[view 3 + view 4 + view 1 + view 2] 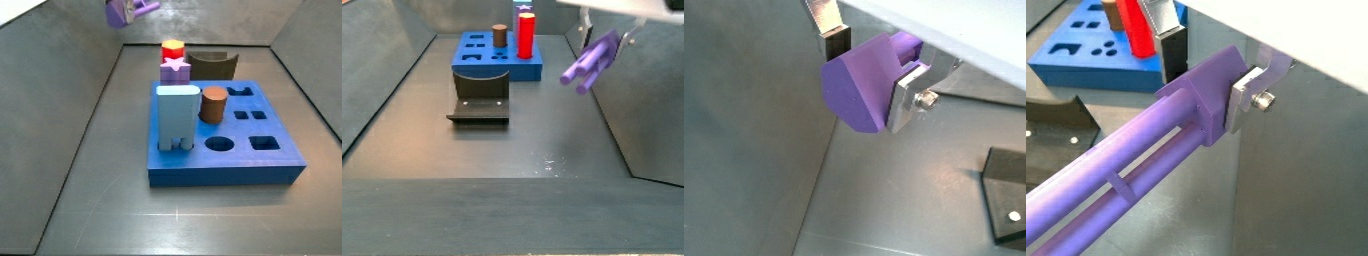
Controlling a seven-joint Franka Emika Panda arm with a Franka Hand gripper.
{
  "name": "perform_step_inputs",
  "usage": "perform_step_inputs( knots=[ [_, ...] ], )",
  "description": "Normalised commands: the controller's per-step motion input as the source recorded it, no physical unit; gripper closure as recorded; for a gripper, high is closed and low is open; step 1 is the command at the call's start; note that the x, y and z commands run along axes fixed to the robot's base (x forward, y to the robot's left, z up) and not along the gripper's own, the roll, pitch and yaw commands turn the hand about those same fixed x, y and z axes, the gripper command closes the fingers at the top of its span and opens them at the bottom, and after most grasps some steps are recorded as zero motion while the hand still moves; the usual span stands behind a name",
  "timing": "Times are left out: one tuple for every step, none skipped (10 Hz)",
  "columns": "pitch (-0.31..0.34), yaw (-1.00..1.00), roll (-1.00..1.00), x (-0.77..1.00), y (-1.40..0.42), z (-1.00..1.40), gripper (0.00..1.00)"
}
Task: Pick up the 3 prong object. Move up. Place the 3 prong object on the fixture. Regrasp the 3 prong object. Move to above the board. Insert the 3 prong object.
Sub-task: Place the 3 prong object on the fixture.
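The 3 prong object point(1120, 180) is a long violet block, and my gripper point(1207, 75) is shut on its thick end. In a wrist view its blunt end point(858, 95) fills the gap between the silver fingers point(909, 98). It hangs tilted in the air, high near the side wall point(589, 65), off to the side of the board point(476, 62). The other side view shows the gripper point(127, 8) with the piece point(142, 7) at the frame's top edge. The dark fixture point(480, 105) stands on the floor in front of the board, with nothing in its notch.
On the blue board point(227, 150) stand a pale-blue block point(174, 118) and a brown cylinder point(214, 105). A purple star piece point(174, 68) and a red peg point(173, 48) stand on it too. Grey walls enclose the floor.
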Motion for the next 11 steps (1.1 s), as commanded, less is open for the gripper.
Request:
perform_step_inputs(
  knots=[
    [0.033, 0.0, -0.15, -0.01, -0.01, 0.51, 1.0],
    [0.039, -0.02, -0.16, 0.0, -0.01, 0.34, 1.0],
    [0.044, -0.02, -0.16, 0.0, 0.0, 0.21, 1.0],
    [-0.073, 1.0, 0.15, 1.0, -0.19, 0.08, 1.0],
    [-0.075, 1.0, 0.16, 1.0, -0.19, 0.05, 1.0],
    [-0.068, 1.0, 0.19, 1.0, -0.17, 0.03, 1.0],
    [-0.072, 1.0, 0.21, 1.0, -0.15, 0.03, 1.0],
    [-0.076, 1.0, 0.22, 1.0, -0.13, 0.02, 1.0],
    [-0.087, 1.0, 0.24, 1.0, -0.12, 0.01, 1.0],
    [-0.076, 0.67, 0.19, 1.0, -0.11, 0.0, 1.0],
    [-0.068, 0.45, 0.14, 1.0, -0.09, -0.01, 1.0]
  ],
)
